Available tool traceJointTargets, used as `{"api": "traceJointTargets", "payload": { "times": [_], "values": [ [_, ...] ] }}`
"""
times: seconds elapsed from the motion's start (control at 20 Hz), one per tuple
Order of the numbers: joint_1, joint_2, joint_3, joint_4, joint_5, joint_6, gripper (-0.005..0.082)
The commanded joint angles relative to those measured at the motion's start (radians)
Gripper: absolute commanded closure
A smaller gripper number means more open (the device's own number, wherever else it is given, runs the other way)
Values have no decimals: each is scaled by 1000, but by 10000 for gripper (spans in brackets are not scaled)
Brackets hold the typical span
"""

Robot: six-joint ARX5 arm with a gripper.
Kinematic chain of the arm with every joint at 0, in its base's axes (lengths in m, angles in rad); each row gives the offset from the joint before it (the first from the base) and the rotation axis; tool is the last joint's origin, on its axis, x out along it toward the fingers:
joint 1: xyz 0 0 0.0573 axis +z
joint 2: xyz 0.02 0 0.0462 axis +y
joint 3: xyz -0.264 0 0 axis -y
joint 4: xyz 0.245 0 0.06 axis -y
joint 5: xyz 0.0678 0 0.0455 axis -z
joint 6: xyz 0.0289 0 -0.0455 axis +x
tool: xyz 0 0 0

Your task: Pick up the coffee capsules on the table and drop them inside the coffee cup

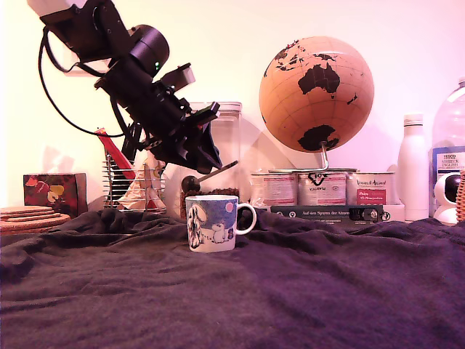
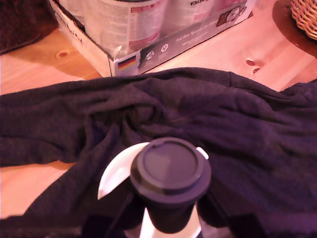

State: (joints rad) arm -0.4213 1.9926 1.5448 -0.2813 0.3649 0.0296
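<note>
We hold a dark coffee capsule clamped in our pincer, directly above the coffee cup; light, stiff and slick, it seems best gripped beneath its rim.

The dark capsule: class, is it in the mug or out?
Out. The dark capsule is held in the gripper above the mug.
</note>
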Motion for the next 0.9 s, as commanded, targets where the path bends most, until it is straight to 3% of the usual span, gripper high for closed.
{"api": "traceJointTargets", "payload": {
  "times": [0.0,0.85],
  "values": [
    [-5,43,0,-11,0,5,674],
    [-4,43,0,-10,-8,-4,668]
  ]
}}
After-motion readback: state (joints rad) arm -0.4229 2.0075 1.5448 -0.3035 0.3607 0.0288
